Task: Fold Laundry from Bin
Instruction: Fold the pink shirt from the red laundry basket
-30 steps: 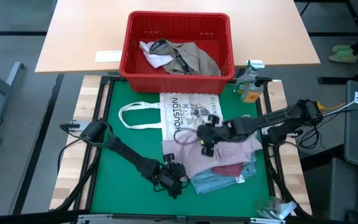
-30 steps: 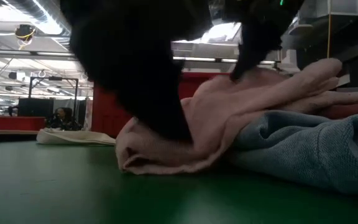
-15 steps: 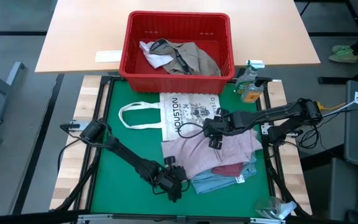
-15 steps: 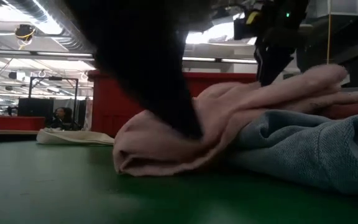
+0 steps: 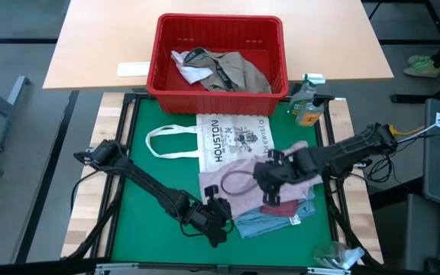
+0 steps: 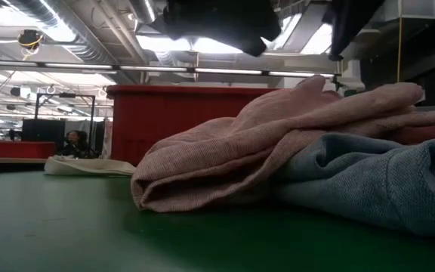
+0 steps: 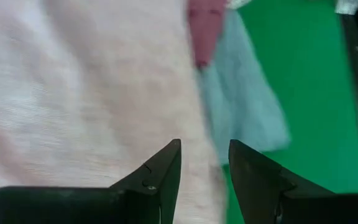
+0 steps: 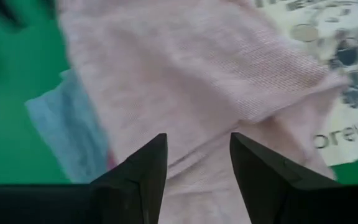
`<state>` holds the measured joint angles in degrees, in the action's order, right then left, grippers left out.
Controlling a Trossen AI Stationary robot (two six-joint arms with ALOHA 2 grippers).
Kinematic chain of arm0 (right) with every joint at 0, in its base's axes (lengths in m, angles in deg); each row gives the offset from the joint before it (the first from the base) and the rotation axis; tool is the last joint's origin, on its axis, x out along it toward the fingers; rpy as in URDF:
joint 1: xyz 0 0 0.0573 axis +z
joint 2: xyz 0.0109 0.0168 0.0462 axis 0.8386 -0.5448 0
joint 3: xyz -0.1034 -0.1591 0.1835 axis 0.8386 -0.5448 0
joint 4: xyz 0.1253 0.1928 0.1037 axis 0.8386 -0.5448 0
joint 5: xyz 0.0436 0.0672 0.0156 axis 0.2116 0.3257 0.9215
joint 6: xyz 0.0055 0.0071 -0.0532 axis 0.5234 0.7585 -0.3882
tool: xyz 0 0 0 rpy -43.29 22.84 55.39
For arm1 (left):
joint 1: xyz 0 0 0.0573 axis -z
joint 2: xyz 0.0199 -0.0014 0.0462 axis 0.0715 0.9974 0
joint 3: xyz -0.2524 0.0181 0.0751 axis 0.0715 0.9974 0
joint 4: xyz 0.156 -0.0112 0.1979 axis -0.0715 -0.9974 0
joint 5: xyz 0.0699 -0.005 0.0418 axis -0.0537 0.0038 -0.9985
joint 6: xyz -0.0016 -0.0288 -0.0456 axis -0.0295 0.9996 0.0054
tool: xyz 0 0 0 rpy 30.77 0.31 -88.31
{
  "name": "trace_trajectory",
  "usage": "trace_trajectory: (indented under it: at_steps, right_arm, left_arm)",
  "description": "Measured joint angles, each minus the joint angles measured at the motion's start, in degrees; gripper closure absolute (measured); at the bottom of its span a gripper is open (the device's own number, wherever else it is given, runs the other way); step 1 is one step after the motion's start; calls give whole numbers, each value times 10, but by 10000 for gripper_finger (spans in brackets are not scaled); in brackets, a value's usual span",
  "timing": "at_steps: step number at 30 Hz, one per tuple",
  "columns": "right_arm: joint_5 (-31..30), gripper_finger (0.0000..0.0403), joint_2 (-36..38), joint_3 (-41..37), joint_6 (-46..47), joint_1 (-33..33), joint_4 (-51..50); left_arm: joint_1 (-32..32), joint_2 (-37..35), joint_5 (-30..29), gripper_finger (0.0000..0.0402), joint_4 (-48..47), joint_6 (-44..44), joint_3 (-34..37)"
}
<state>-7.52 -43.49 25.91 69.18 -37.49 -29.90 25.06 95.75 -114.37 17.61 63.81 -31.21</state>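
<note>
A pale pink garment (image 5: 235, 187) lies on top of a pile on the green mat, over a maroon piece (image 5: 285, 208) and a light blue piece (image 5: 262, 223). Its folded near edge (image 6: 202, 185) rests on the mat. My left gripper (image 5: 220, 218) is open and hovers over the pile's near-left corner, above the pink cloth (image 7: 73, 93). My right gripper (image 5: 270, 189) is open and hovers over the middle of the pink garment (image 8: 197, 68). The red bin (image 5: 220, 95) stands at the far edge and holds khaki-grey and white cloth (image 5: 228, 69).
A flat white tote bag printed "HOUSTON" (image 5: 231, 137) lies on the mat between the bin and the pile, its handles toward the left. A spray bottle (image 5: 306, 105) stands at the far right of the mat. Bare green mat (image 5: 151, 191) lies left of the pile.
My left gripper has risen off the pink garment's near-left folded edge, which stays lying on the mat. My right gripper has gone toward the table's near edge, over the middle of the pink garment.
</note>
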Motion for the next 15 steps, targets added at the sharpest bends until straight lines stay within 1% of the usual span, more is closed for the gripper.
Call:
trace_trajectory:
  at_steps: [2,5,9,12,15]
  right_arm:
    - [-13,228,1,-9,10,31,13]
    - [-54,228,0,-38,18,72,55]
    - [-99,228,0,-96,19,107,139]
    - [-93,228,0,-145,20,110,189]
    - [-47,228,0,-185,52,107,209]
  left_arm:
    - [-4,-10,-26,273,-8,-11,0]
    - [-14,-19,-64,273,-26,-25,0]
    - [-37,-18,-79,273,-49,-27,0]
    - [-57,-14,-76,273,-59,-18,0]
    - [-75,-11,-70,273,-64,-17,1]
